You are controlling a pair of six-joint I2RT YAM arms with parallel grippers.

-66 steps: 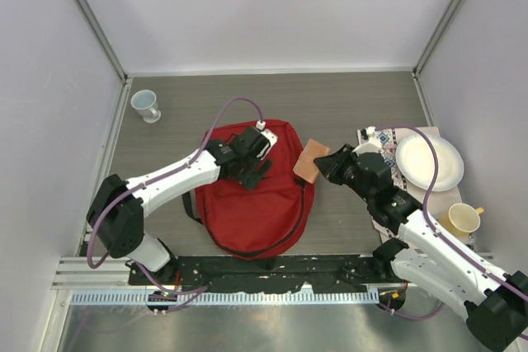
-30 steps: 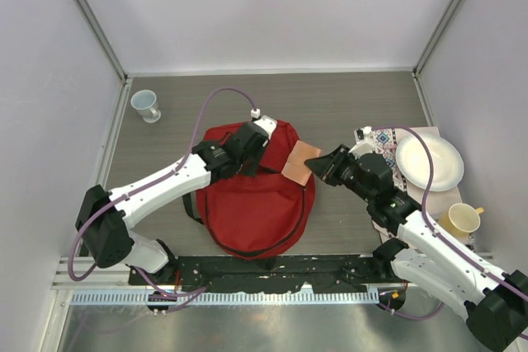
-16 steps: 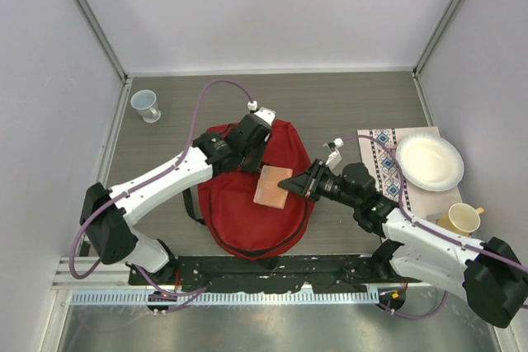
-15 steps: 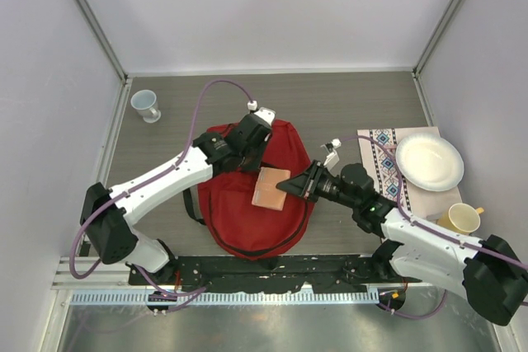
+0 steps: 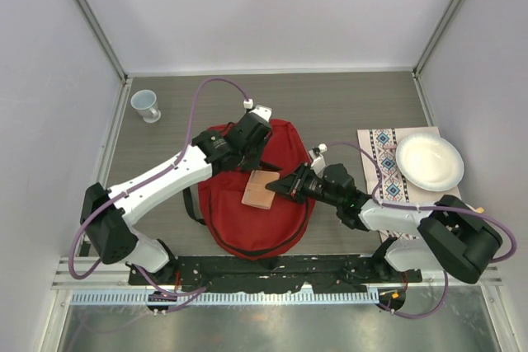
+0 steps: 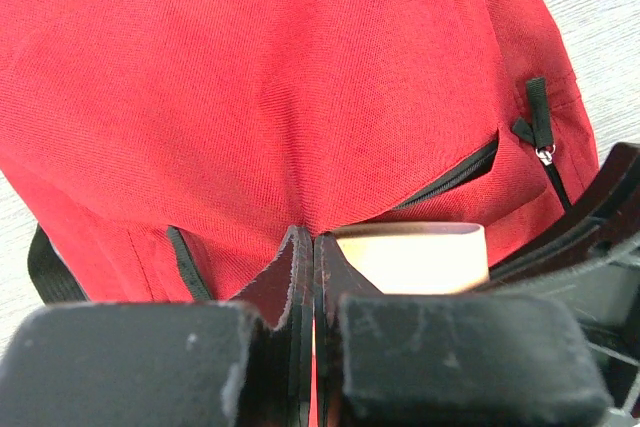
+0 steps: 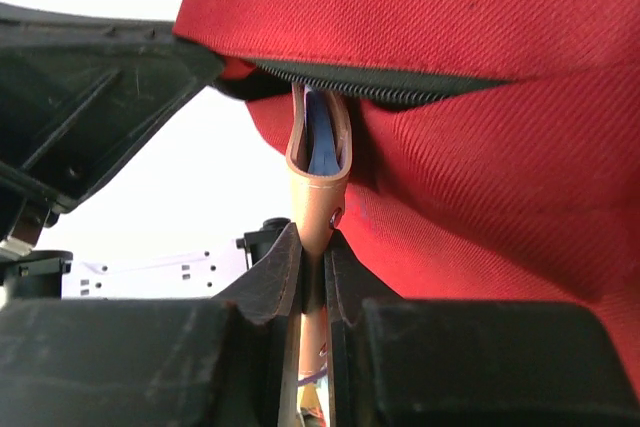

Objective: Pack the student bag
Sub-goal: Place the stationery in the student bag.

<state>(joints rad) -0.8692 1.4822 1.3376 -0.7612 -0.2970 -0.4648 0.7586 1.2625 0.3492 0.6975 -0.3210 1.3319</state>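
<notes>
While the left gripper [image 6: 312,257] pinches the red backpack [image 5: 247,228] open, the right gripper [image 7: 312,252], clamping the leather case [image 7: 322,202], should feed it straight in.

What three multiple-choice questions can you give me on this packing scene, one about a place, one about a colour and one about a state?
1. Where does the small pale blue cup stand?
A. Near the far left corner of the grey table
B. On a round white plate
C. Inside a bag

2. What colour is the flat leather case above the large red fabric backpack?
A. Green
B. Tan
C. Black

3. How do the right arm's jaws stand?
A. Wide open and empty
B. Shut on the flat leather case
C. Shut on the cup

Answers:
1 A, the top view shows the cup alone by the left wall.
2 B, both the top view and the right wrist view show it tan.
3 B, the right wrist view shows the jaws pinching the case at the backpack's zipper opening.
</notes>
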